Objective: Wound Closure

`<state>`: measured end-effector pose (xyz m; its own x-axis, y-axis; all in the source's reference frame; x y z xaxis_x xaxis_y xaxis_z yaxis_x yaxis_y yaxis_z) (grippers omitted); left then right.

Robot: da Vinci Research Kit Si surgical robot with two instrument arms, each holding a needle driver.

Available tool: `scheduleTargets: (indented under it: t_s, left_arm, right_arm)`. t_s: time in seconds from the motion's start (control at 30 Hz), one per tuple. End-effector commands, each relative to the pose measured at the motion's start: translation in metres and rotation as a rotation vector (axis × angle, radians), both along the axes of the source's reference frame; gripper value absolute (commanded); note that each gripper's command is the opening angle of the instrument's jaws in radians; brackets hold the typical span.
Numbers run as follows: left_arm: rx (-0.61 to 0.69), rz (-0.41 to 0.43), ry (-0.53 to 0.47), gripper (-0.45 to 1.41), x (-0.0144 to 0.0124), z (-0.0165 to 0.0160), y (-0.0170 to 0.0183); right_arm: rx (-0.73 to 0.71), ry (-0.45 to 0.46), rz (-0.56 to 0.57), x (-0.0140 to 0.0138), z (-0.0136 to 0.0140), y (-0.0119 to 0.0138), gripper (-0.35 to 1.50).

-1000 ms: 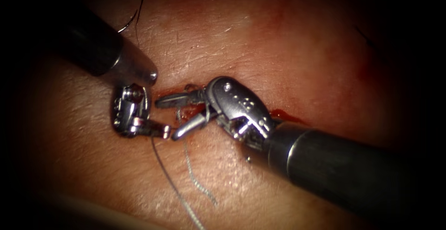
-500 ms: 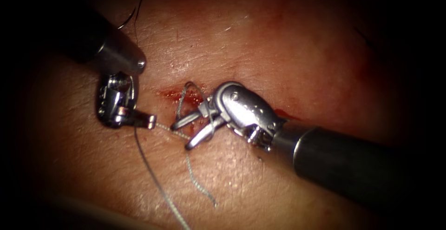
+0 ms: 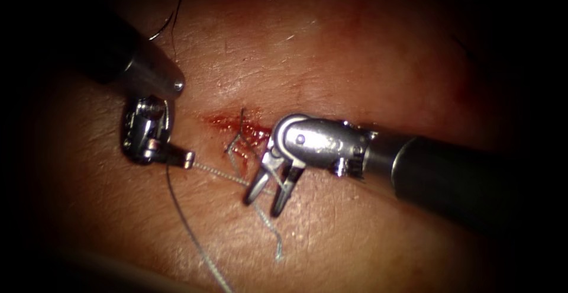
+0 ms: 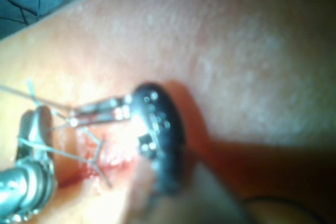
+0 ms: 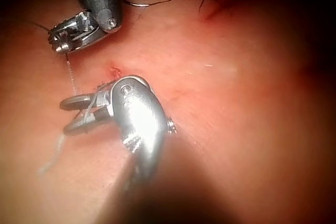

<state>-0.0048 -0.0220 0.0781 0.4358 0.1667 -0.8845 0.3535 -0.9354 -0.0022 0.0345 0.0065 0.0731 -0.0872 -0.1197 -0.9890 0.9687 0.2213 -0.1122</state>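
My left tool (image 3: 187,158) sits left of the cut (image 3: 236,124), jaws shut on the pale thread (image 3: 219,171). That thread runs right from its tip and crosses my right tool (image 3: 264,204), whose jaws stand open, point down and grip nothing. Thread loops rise from the cut beside them. In the left wrist view the left tool (image 4: 73,120) grips the thread (image 4: 63,153) next to the red cut. In the right wrist view the right tool (image 5: 67,115) is open, with thread (image 5: 71,74) leading up to the left tool (image 5: 79,32). I see a curved needle at the upper left, beside my left tool's shaft.
A short thread tail (image 3: 269,237) lies on the tissue below the right jaws. A longer strand (image 3: 195,240) trails down from the left tool. Dark thread (image 3: 171,15) curls at the far upper left. Red fluid (image 3: 228,120) marks the cut.
The left tool drew leftwards with the thread. The right tool's open jaws swung from pointing left to pointing down, below the cut, and thread now lies across them.
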Motion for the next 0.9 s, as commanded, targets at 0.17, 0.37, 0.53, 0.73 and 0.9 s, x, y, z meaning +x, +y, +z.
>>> scheduleTargets:
  t_s: [0.17, 0.37, 0.53, 0.73, 0.9]
  left_arm:
    - [-0.009, 0.037, -0.015, -0.45, 0.0001, 0.0005, -0.0007]
    - [-0.021, 0.077, -0.034, -0.45, 0.0004, 0.0003, -0.0013]
    - [-0.03, 0.091, -0.04, -0.45, 0.0011, 0.0002, -0.0016]
    - [-0.03, 0.094, -0.041, -0.45, 0.0011, 0.0001, -0.0018]
    - [-0.029, 0.09, -0.04, -0.45, 0.0011, 0.0001, -0.0019]
  right_arm:
    - [-0.107, -0.015, -0.142, 0.0026, 0.0004, -0.0001, 0.61]
    - [-0.206, 0.001, -0.289, 0.0039, 0.0005, -0.0008, 0.56]
    - [-0.275, 0.013, -0.294, 0.0047, 0.0011, -0.0017, 0.46]
    - [-0.352, 0.014, -0.331, 0.005, 0.0017, -0.0022, -0.35]
    - [-0.32, -0.115, -0.202, 0.0049, 0.0015, -0.002, -0.35]
